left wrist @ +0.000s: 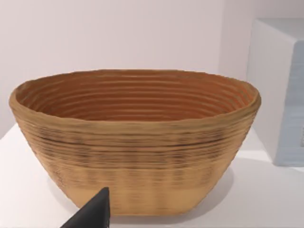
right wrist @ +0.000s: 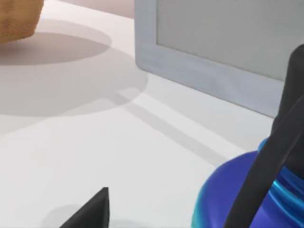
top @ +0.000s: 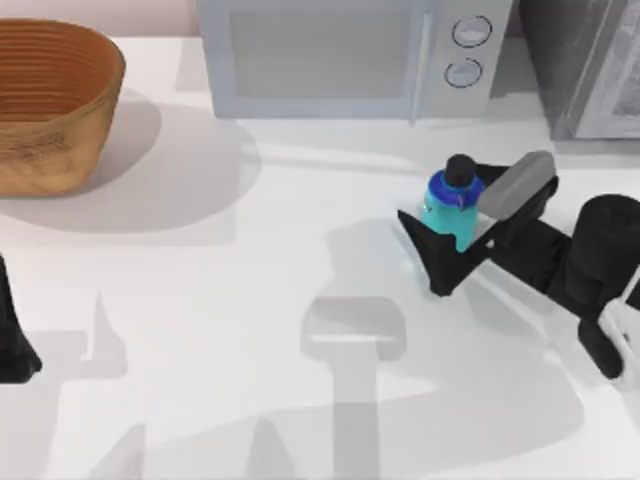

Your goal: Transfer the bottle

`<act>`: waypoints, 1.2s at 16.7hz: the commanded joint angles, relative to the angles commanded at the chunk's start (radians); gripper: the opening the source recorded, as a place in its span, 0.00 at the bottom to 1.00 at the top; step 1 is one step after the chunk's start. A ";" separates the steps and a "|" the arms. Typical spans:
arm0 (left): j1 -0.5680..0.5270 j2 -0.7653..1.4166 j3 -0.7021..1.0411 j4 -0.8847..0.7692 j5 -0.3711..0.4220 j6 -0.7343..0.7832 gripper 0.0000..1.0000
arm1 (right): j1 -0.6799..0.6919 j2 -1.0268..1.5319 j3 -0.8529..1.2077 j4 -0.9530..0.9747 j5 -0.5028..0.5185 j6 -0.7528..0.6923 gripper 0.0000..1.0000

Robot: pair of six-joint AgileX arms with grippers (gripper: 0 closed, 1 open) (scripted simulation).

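While the right gripper [top: 452,232] jaws stand spread around the bottle [top: 452,207] before the microwave [top: 345,55], clench squarely on its body, keeping it upright off the surface [top: 250,330].

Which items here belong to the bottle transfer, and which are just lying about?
Part of the job:
- bottle, upright on the table's right side
- right gripper, its fingers on either side of the bottle

Just lying about:
- wicker basket, at the far left
- microwave, at the back
- left arm, parked at the left edge
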 joint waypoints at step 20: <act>0.000 0.000 0.000 0.000 0.000 0.000 1.00 | 0.000 0.000 0.000 0.000 0.000 0.000 0.00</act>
